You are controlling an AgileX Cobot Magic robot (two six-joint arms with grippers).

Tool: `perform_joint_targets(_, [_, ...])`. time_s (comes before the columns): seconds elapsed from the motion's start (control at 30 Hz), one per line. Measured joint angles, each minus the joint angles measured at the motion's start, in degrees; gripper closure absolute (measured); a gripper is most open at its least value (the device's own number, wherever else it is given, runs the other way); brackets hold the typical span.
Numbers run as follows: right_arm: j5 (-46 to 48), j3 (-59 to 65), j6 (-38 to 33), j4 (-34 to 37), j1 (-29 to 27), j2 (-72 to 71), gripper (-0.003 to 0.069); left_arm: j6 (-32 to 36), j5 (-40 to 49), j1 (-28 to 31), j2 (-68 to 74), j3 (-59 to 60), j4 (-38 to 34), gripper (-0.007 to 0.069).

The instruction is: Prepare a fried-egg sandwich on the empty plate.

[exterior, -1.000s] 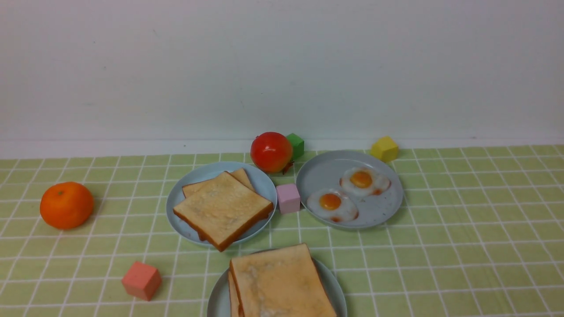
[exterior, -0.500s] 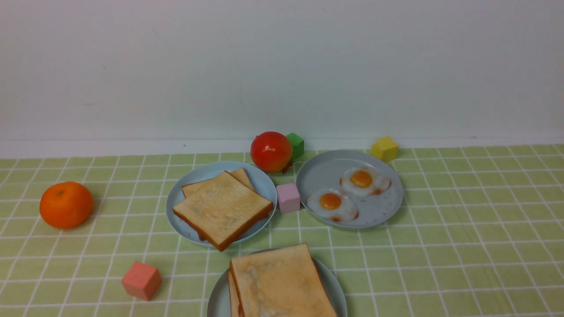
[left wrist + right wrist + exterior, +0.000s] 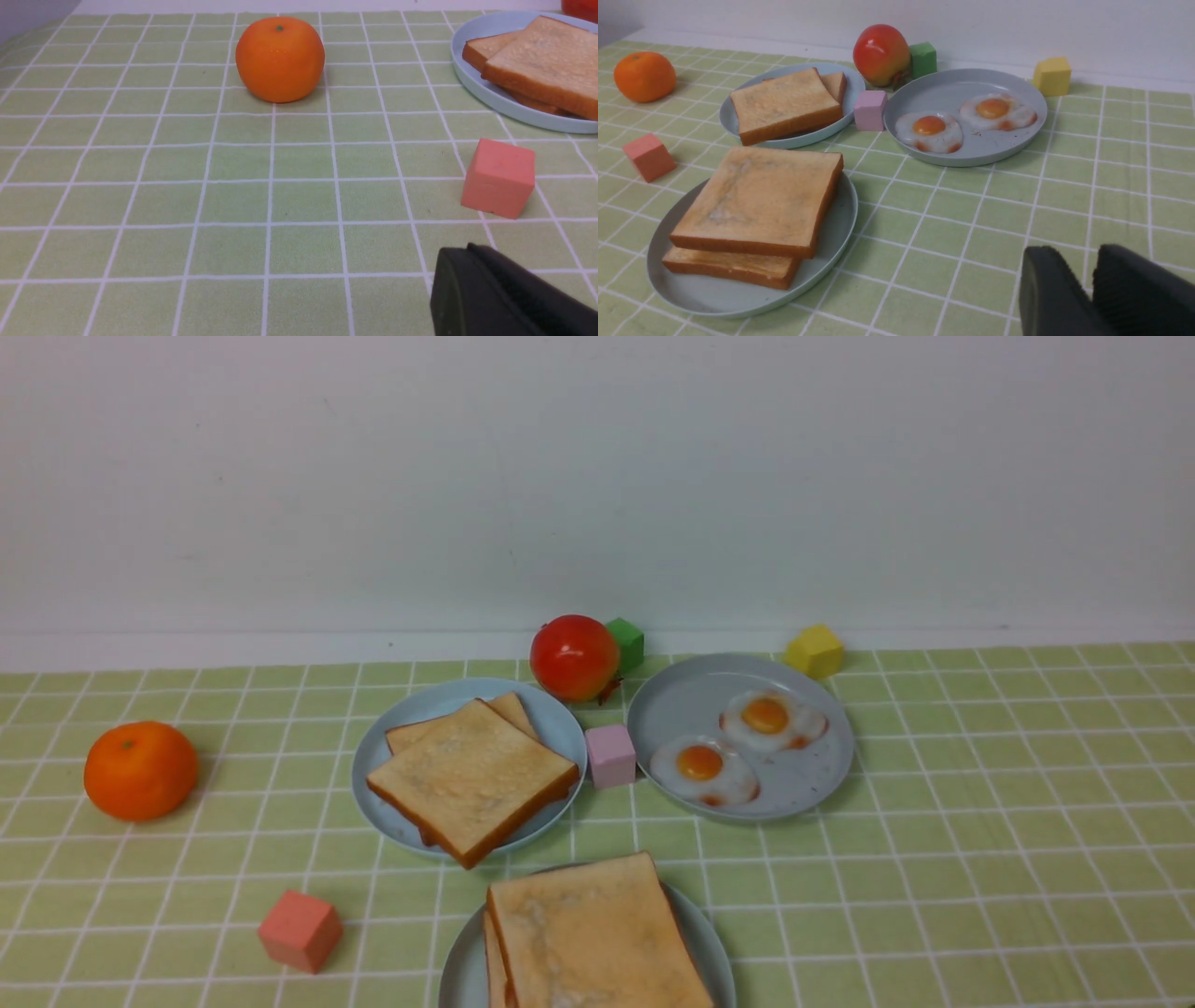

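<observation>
Two toast slices (image 3: 593,933) lie stacked on the pale grey plate (image 3: 714,957) at the near edge; the right wrist view shows the top slice (image 3: 761,196) over the lower one (image 3: 728,270), and nothing shows between them. Two fried eggs (image 3: 702,770) (image 3: 770,719) lie on a grey-blue plate (image 3: 691,695) at the right. Neither gripper appears in the front view. My left gripper (image 3: 462,249) is shut and empty over the cloth near a salmon cube (image 3: 499,177). My right gripper (image 3: 1078,252) hangs over bare cloth to the right of the sandwich plate, jaws slightly apart, nothing between them.
A blue plate (image 3: 429,705) holds two more toast slices (image 3: 471,775). Around stand an orange (image 3: 140,770), a red fruit (image 3: 574,656), and pink (image 3: 610,756), salmon (image 3: 299,931), green (image 3: 627,644) and yellow (image 3: 815,651) cubes. A white wall closes the back.
</observation>
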Motion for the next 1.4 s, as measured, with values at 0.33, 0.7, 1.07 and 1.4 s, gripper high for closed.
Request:
perform_joint_targets(0.33, [-3.1, 10.4, 0.0, 0.0, -13.1, -6.6, 0.0459, 0.0, 0.0, 0.0, 0.0, 0.0, 0.0, 0.0603])
perform_joint_targets(0.7, [-1.6, 11.4, 0.1, -0.3, -16.4, -6.6, 0.0447, 0.0, 0.1, 0.0, 0.0, 0.0, 0.1, 0.0596])
perform_joint_targets(1.07, [-1.6, 11.4, 0.1, -0.4, -16.4, -6.6, 0.0439, 0.0, 0.3, 0.0, 0.0, 0.0, 0.1, 0.0585])
perform_joint_targets(1.4, [-1.6, 11.4, 0.1, -0.4, -16.4, -6.6, 0.0435, 0.0, 0.3, 0.0, 0.0, 0.0, 0.1, 0.0579])
